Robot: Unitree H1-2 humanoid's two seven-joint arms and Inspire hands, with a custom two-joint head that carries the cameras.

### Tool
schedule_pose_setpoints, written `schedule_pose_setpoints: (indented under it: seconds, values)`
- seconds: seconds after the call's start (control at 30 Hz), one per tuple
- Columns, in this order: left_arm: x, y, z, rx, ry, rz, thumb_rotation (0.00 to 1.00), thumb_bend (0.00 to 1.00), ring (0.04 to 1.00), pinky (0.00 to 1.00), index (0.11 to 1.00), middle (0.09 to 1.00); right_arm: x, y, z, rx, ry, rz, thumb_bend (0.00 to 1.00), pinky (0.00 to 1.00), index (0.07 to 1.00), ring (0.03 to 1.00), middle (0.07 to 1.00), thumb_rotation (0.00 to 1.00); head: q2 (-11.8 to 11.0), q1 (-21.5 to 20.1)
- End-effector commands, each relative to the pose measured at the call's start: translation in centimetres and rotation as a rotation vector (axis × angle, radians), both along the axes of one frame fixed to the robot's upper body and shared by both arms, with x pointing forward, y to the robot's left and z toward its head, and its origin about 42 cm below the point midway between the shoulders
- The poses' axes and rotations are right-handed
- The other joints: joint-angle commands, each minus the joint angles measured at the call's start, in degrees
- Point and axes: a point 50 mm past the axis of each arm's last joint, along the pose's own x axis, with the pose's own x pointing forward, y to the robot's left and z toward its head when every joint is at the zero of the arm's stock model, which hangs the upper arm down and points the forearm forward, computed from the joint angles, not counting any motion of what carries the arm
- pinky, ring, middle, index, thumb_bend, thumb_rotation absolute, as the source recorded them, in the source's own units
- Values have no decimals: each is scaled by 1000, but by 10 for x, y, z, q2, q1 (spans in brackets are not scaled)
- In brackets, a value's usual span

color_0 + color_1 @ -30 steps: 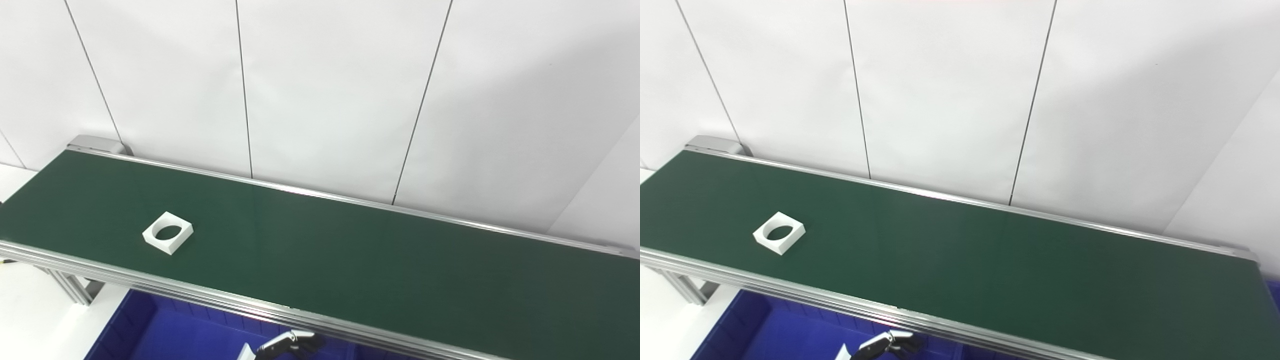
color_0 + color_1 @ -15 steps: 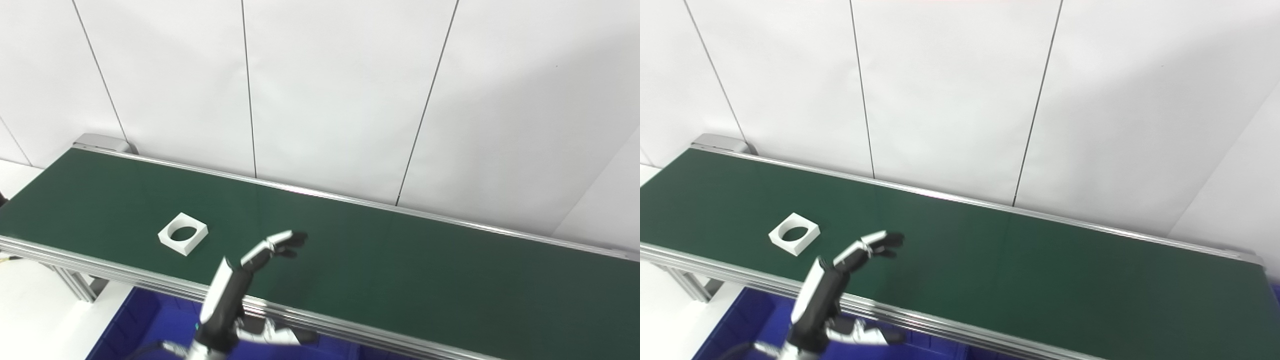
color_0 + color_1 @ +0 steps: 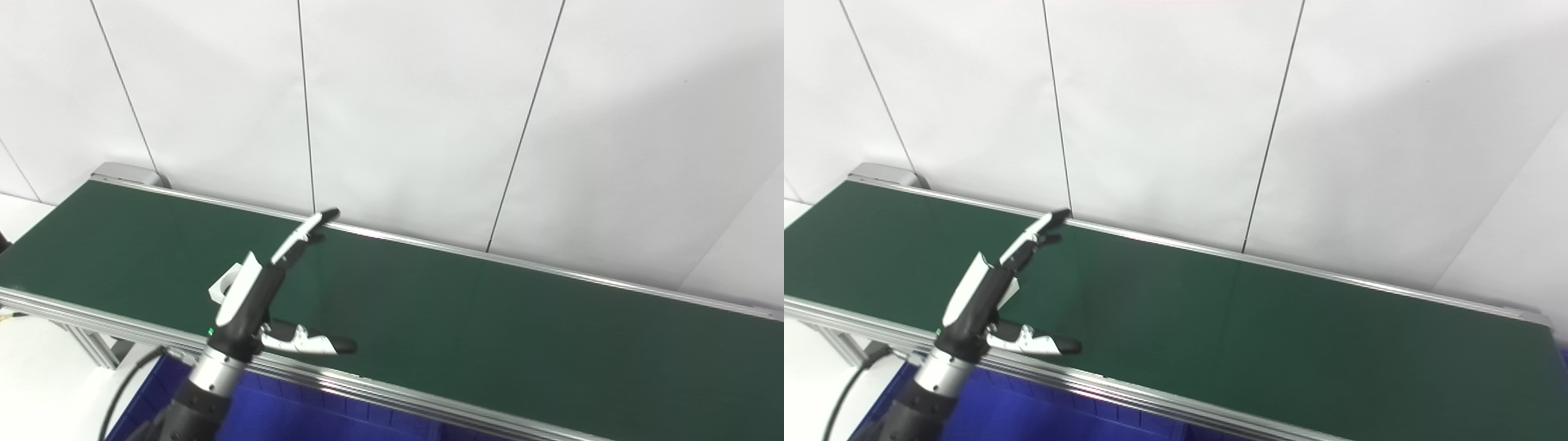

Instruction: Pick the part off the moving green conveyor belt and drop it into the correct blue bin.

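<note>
No readable text, labels, brands, numbers or signs anywhere: none on the green belt (image 3: 490, 318), its metal rail (image 3: 429, 404), the white wall panels (image 3: 416, 110), or the hand (image 3: 257, 294). Possibly fine print too small to make out.

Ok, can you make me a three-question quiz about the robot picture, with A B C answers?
1. Where is the white part?
A. on the belt, mostly behind the left hand
B. inside the bin
C. on the floor

2. What colour is the bin under the belt?
A. red
B. blue
C. yellow

3. How is the left hand?
A. closed on the part
B. open, fingers and thumb spread
C. out of the picture

Answers:
1 A, only a white corner peeks out beside the hand, on the green belt.
2 B, blue shows below the belt's metal rail.
3 B, fingers reach up, the thumb sticks out sideways, and it holds nothing.
</note>
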Motion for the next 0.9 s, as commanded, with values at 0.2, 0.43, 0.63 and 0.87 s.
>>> schedule_pose_setpoints:
  seconds: [0.2, 0.43, 0.63, 0.87]
  values:
    - [47, 41, 21, 152, -2, -1, 327, 920, 994, 963, 978, 994, 10, 5, 18, -6, -124, 18, 904, 715, 916, 845, 881, 523, 25, -28]
    - [79, 62, 21, 252, 45, 34, 261, 913, 1000, 960, 991, 1000, 12, 7, 21, 2, -130, 22, 917, 704, 920, 852, 886, 506, 43, -30]
    - [103, 75, 18, 328, 129, 38, 227, 953, 1000, 949, 993, 1000, 16, 5, 22, -4, -136, 23, 920, 719, 923, 849, 884, 510, 54, -28]
    - [120, 76, 16, 417, 218, 8, 197, 976, 997, 945, 976, 1000, 18, 3, 25, -3, -136, 18, 919, 745, 924, 846, 877, 515, 72, -25]
